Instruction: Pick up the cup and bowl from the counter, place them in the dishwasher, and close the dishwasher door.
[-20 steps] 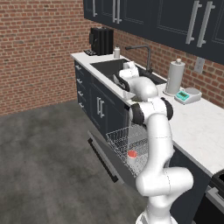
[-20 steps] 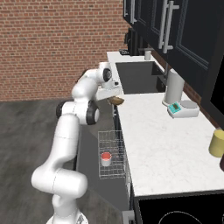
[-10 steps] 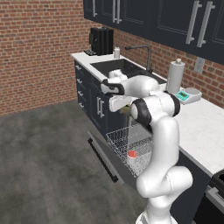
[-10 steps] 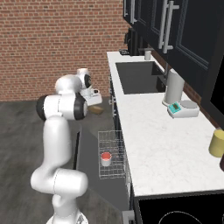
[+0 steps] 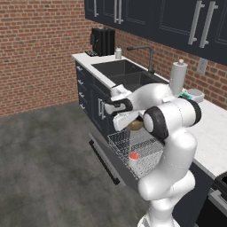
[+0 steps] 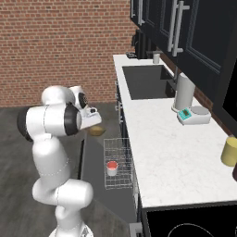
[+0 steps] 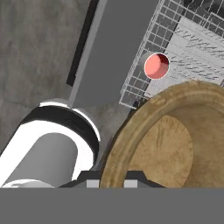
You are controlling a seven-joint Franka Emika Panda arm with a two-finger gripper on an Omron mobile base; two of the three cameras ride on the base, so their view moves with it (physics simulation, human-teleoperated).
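Overall, the end effector [image 7: 111, 175] was found clenched on the rim of the bowl [image 7: 175, 140], one fingertip on either side of the wooden edge in the hand view. The bowl [image 5: 134, 125] was carried in the air, clear of the worktop [image 5: 213, 128], above the far end of the white wire rack [image 5: 142, 153] of the dishwasher [image 5: 133, 175]. From the right base view the bowl [image 6: 96, 131] hung just beside the white forearm, out over the dishwasher door [image 6: 90, 162], which lay folded down and open. The cup [image 5: 133, 158] stood upright inside the rack, its salmon-red inside facing up; the same cup [image 6: 111, 168] appeared in the rack [image 6: 116, 162] from the other side, and in the hand view the cup [image 7: 156, 65] sat beyond the bowl's rim within the wire grid. On the worktop [image 6: 152, 134] a paper towel roll [image 6: 183, 92] stood upright near a small teal scale [image 6: 193, 115], well apart from a yellow jar [image 6: 229, 151] at the far right. A sink [image 5: 124, 73] with a dark tap [image 5: 146, 55] was set into the worktop farther along.
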